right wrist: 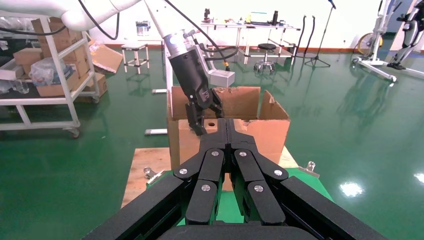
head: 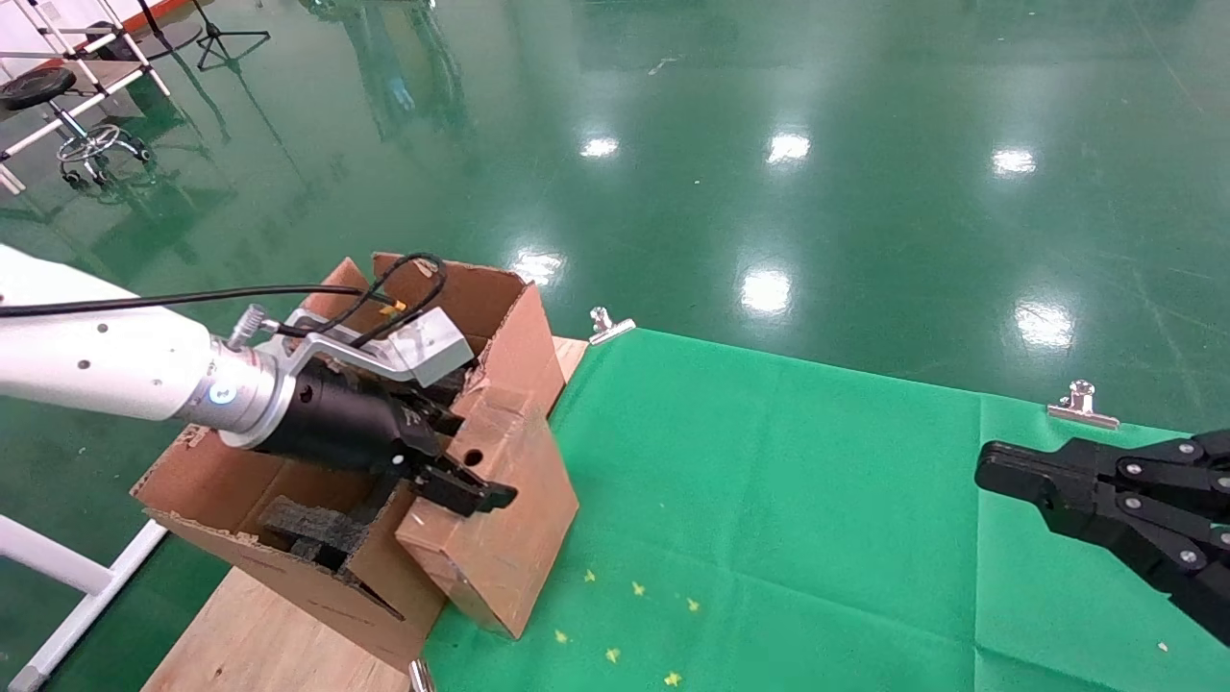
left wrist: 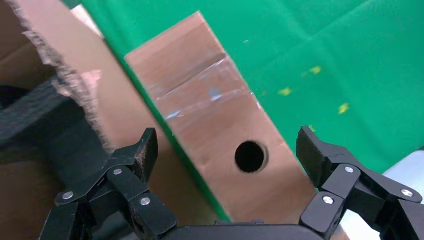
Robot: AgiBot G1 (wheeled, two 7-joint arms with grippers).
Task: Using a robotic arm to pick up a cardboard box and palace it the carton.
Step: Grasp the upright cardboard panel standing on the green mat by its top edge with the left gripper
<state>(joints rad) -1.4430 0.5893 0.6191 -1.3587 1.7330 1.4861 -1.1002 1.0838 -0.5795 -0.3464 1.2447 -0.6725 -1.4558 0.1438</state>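
Note:
The small taped cardboard box [head: 500,529] stands on end on the green cloth and leans against the carton's [head: 221,485] side, its narrow face with the round hole up. The white robotic arm's left gripper [head: 471,447] is open and straddles that top end. In the left wrist view the fingers [left wrist: 145,150] stand apart on both sides of the box [left wrist: 210,100] without touching it. The carton's ragged flap [left wrist: 75,75] and black foam [left wrist: 30,115] lie beside it. My right gripper [head: 990,473] is shut and empty at the far right.
Green cloth [head: 817,500] is clipped to a wooden board [head: 259,644] by metal clips [head: 610,325] [head: 1081,404]. The carton stands at the board's left end. The right wrist view shows the carton [right wrist: 270,130], the left gripper [right wrist: 202,117] and shelving carts [right wrist: 50,75] beyond.

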